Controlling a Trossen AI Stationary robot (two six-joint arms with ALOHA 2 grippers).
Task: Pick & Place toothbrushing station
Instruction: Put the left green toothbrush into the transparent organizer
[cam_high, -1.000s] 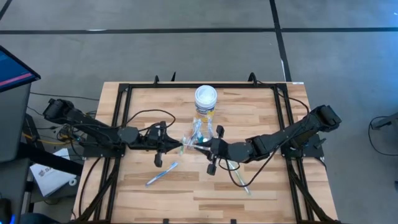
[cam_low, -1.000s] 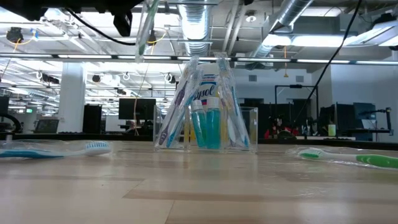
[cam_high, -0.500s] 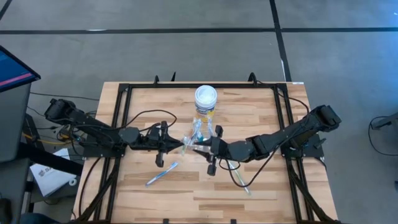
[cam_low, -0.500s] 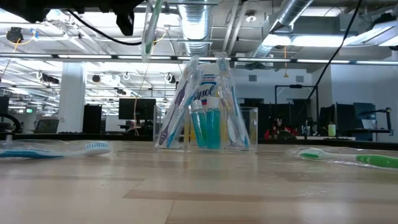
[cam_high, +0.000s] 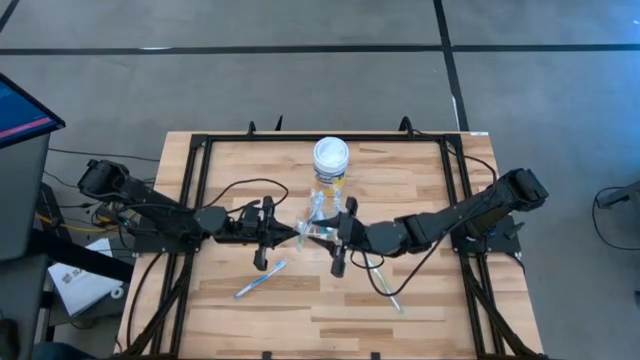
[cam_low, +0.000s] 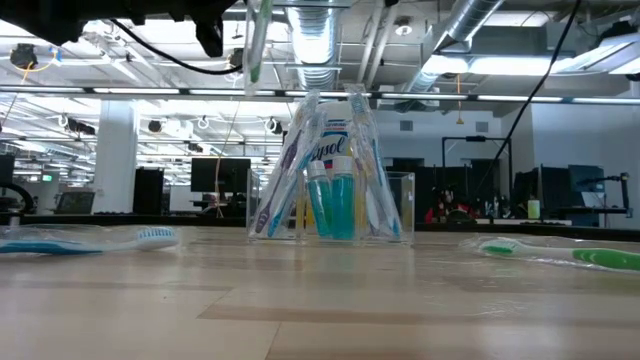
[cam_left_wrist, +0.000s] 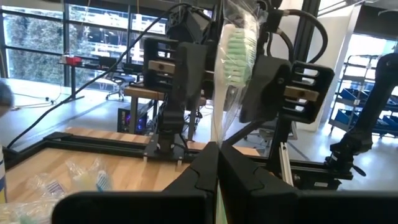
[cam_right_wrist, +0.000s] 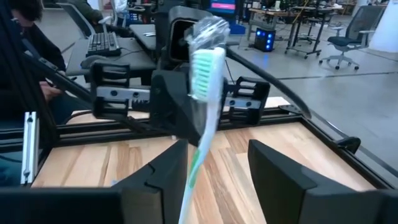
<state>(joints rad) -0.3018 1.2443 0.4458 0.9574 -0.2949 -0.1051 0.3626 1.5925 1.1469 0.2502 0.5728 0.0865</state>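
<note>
Toothbrush (cam_left_wrist: 235, 59), green-bristled and wrapped, sits mid-air above the worktop (cam_high: 300, 310), pinched in the fully closed left gripper (cam_high: 296, 234). Right gripper (cam_high: 325, 233) faces it, fingers spread either side of the handle, not clamping. Clear cup (cam_low: 335, 205) stands just beyond.

Table: pale, striped butcher-block wooden tabletop (cam_high: 300, 310) inside a black metal frame (cam_high: 195, 200); both arms black, with the slim green-and-white toothbrush in clear crinkled wrapper (cam_right_wrist: 202, 93) showing mint-green bristles on a white head. Small clear plastic cup (cam_low: 330, 205) holds blue-and-white brushes and teal tubes (cam_low: 330, 205), and behind it stands the yellow jar with white lid (cam_high: 331, 158), blue lettering on its label. Loose on the wood: a blue-and-white wrapped toothbrush (cam_low: 90, 240) and a bright green-handled wrapped toothbrush (cam_low: 560, 254).
</note>
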